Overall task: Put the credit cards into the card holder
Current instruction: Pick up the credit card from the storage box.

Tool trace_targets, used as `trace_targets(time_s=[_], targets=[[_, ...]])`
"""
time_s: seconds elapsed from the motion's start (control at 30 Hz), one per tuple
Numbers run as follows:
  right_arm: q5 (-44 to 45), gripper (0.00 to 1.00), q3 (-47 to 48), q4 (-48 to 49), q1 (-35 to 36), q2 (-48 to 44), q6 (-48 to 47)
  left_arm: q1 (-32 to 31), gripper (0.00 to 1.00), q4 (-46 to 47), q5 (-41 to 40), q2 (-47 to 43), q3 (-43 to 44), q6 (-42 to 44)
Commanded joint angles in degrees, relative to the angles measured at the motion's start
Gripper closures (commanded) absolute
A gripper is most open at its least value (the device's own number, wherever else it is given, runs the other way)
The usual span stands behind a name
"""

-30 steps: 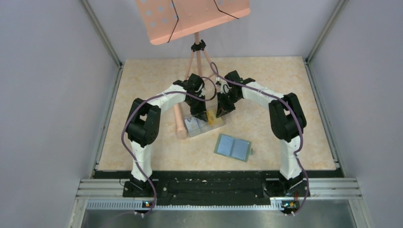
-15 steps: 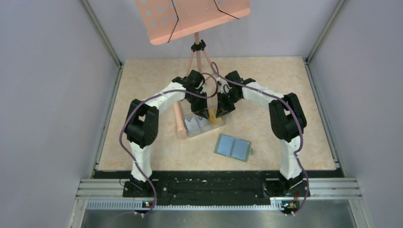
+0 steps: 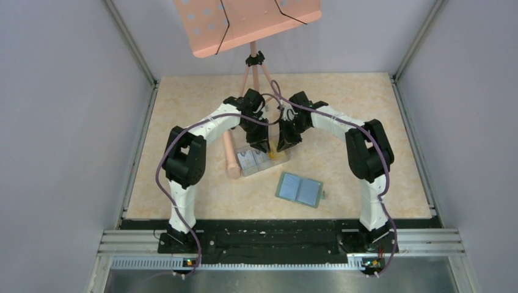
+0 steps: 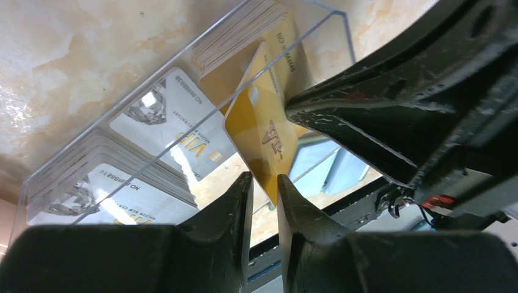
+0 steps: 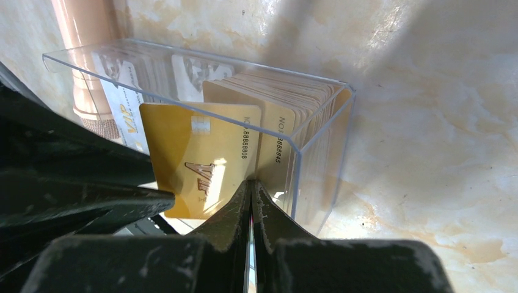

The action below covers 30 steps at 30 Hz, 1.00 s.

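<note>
A clear plastic box (image 3: 259,162) holds stacks of white-grey cards (image 4: 168,125) and orange-yellow cards (image 5: 287,116). My right gripper (image 5: 251,183) is shut on the lower edge of one orange-yellow card (image 5: 195,162), which it holds tilted above the box. My left gripper (image 4: 264,183) has its jaws a narrow gap apart around that card's corner (image 4: 262,134). Both grippers meet over the box's right end in the top view, left (image 3: 264,146) and right (image 3: 281,145). The sage-green card holder (image 3: 299,190) lies open, blue sleeves up, nearer the front, with no gripper on it.
A pink music stand (image 3: 247,21) rises at the back, and a separate pink cylinder (image 3: 231,160) lies just left of the box. Grey walls enclose the table on three sides. A black rail (image 3: 275,241) runs along the front edge.
My left gripper has moved a little right, up against the right gripper, and now brackets the orange-yellow card's corner. The right arm and the card holder have hardly moved.
</note>
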Motion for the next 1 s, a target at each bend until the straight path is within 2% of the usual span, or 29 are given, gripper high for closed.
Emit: trace_targets(time_s=[0.0,0.27,0.37,0.53,0.67,0.77,0.87,0.97], targets=[[0.12,1.00,-0.71,0.87,0.37,-0.82,-0.18,-0.34,0.74,-2.60,-1.30,1.86,1.70,2.43],[1.29,1.00,-0.66,0.87,-0.03,-1.98,0.21,-1.07,0.77,-2.40,0.44,3.64,1.46,2.38],[1.73,1.00,-0.81,1.08,-0.30,-2.51,0.51,-1.11,0.85,-0.89,2.40,3.61,0.91,1.53],[2.18,0.87,-1.31,1.40,-0.59,-2.96,0.98,-1.13,1.00,2.06,5.29,3.08,-0.82,-0.49],[3.23,0.74,-1.40,1.27,-0.58,-3.31,0.89,-1.06,1.00,3.43,5.42,2.33,-2.27,-1.62],[3.62,0.67,-1.31,0.98,-0.57,-3.44,0.79,-1.00,1.00,5.24,5.44,1.25,-3.99,-2.88],[3.34,0.62,-1.39,0.96,-0.66,-3.50,0.81,-0.92,1.00,8.46,6.11,-0.17,-6.42,-4.89],[1.75,0.62,-1.39,1.22,-0.75,-3.51,1.03,-0.94,1.00,10.34,6.73,-1.03,-7.63,-6.11]])
